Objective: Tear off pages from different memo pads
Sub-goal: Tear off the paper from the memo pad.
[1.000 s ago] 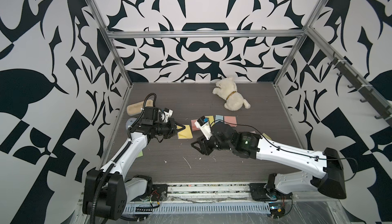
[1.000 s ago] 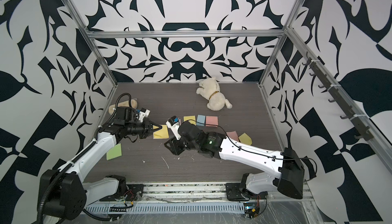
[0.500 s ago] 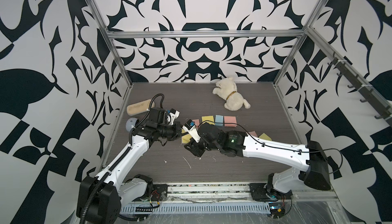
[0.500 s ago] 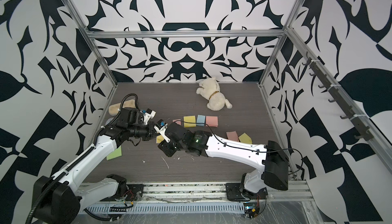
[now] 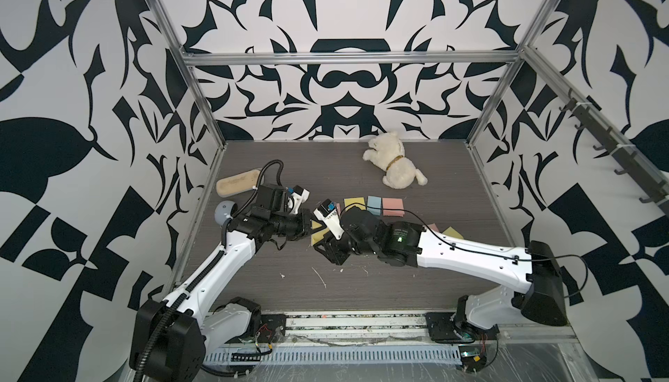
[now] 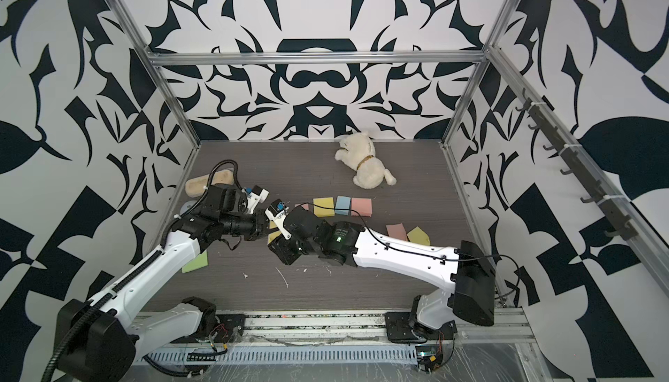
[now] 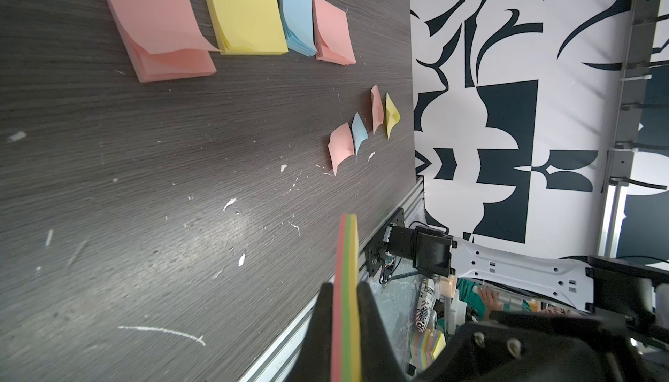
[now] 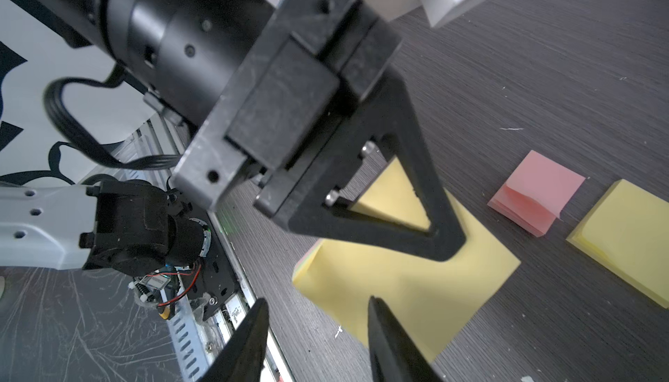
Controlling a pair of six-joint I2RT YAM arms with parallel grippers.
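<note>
Worktop: dark wood-grain board (image 5: pixel 416 282) walled by black-and-white patterned panels on a metal frame.
Left tool: (image 7: pixel 345 288) pressed together on the held pad (image 7: pixel 347 250), left of centre.
Held pad: pink, green and yellow layers, stood on edge, clear of the worktop.
Right tool: (image 8: pixel 318 300) spread, tips at the held pad's free edge; contact cannot be told.
Memo pads: row of four at mid-worktop, pink (image 7: pixel 155 18), yellow (image 7: pixel 242 7), blue (image 7: pixel 295 11), pink (image 7: pixel 331 25), close side by side.
Pages: curled pink (image 7: pixel 340 145), blue (image 7: pixel 358 132), pink (image 7: pixel 376 109) and yellow (image 7: pixel 391 116) near the right wall; green one (image 6: pixel 195 262) flat by the left edge.
Writing: small print on the right arm (image 5: pixel 470 257), too small to read.
Far end: plush dog (image 5: pixel 392 165) near the back wall.
Open room: bare strip, dotted with white scraps, between the tools and the near rail (image 5: pixel 362 322).
</note>
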